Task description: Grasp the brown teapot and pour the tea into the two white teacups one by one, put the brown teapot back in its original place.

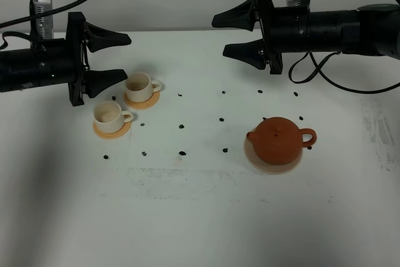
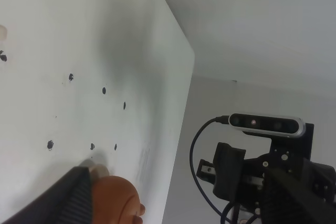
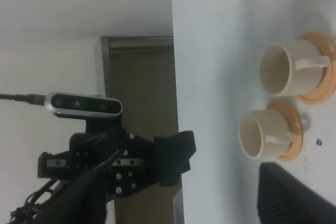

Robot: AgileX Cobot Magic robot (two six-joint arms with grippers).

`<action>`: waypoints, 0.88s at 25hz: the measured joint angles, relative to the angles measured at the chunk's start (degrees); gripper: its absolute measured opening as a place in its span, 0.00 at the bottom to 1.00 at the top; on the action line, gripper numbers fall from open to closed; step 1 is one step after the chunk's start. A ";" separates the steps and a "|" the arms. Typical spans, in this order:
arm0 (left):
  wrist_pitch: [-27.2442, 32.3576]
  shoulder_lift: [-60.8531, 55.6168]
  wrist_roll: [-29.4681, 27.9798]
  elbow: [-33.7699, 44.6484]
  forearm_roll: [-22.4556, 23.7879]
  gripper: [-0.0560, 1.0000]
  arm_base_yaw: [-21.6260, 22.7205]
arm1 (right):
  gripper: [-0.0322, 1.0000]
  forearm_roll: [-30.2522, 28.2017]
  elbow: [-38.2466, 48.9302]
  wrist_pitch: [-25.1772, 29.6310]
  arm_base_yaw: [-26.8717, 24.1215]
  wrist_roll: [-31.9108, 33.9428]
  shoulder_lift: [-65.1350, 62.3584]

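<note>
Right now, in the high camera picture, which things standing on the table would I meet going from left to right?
nearer white teacup → farther white teacup → brown teapot, which stands on the pale disc

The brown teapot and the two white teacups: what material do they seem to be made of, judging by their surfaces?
The brown teapot looks like unglazed clay: its terracotta orange-brown surface is matte and even, with no bright highlights. The rear teacup and the front teacup are probably glazed ceramic or porcelain, since their cream-white walls are smooth and thin-rimmed. The pictures cannot rule out plastic.
</note>
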 joint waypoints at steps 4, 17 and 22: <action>0.00 0.00 0.00 0.00 0.00 0.66 0.00 | 0.60 0.00 0.00 0.00 0.00 0.00 0.00; 3.25 -0.06 13.27 -2.70 0.24 0.65 0.00 | 0.56 -1.12 -1.25 0.16 0.00 -8.72 0.00; 1.96 -3.57 15.92 -4.86 5.03 0.61 0.00 | 0.52 -6.91 -4.62 -0.43 0.00 -11.52 -2.16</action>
